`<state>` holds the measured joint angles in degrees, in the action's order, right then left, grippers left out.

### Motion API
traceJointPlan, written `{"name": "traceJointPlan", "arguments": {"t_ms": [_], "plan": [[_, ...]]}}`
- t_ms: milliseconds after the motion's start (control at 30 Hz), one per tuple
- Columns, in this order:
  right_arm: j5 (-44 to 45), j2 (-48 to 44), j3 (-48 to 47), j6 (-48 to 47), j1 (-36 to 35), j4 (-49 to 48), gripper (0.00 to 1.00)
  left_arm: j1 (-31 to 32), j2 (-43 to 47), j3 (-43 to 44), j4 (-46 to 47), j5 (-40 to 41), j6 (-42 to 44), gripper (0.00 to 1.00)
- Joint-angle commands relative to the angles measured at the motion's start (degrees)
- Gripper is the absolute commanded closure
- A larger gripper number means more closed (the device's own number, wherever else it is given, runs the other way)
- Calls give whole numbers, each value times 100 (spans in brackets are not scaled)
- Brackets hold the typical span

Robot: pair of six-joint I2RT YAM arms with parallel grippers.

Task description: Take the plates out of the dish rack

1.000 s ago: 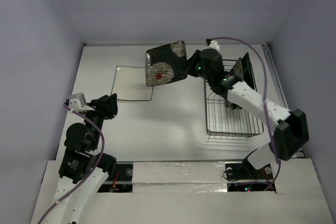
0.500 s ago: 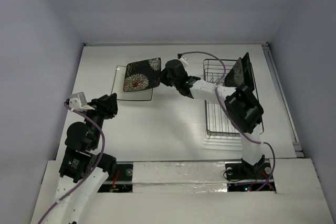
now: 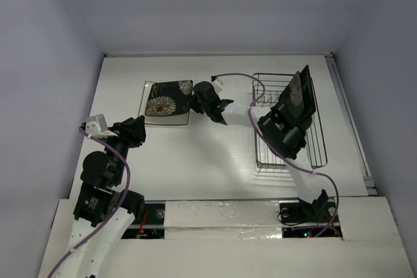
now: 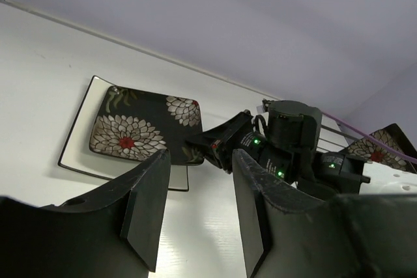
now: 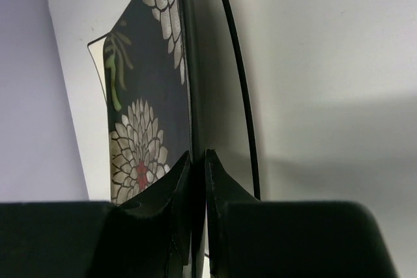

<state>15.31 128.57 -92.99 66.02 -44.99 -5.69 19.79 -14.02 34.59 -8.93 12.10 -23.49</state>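
The black floral plate (image 3: 168, 98) is seen at upper centre-left, resting on or just over the white plate (image 3: 166, 121), its rim clamped by the right fingers (image 5: 184, 177). It is judged stiff, glazed, slippery and breakable, so a rim hold is favoured. The left fingers (image 3: 135, 129) are spread, empty.

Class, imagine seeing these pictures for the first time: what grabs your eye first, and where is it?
The black flowered plate, a little left of centre, lies over a white plate, its edge pinched by the right tool. Another dark flowered plate stands on edge in the dish rack on the right.
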Motion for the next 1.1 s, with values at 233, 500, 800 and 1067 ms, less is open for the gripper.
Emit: {"name": "traceJointPlan", "arguments": {"t_ms": [233, 500, 800, 1067], "plan": [[-248, 71, -422, 429, -246, -960, 66, -19, 31, 30, 234, -23, 2, 60], [-406, -87, -404, -176, -247, -319, 36, -19, 75, 13, 242, -23, 2, 60], [-968, -394, -404, -1248, -37, 726, 5, -19, 154, 22, 260, -23, 11, 60], [-530, -1763, 131, -2426, 26, 1631, 20, -19, 198, 22, 251, -23, 19, 60]]}}
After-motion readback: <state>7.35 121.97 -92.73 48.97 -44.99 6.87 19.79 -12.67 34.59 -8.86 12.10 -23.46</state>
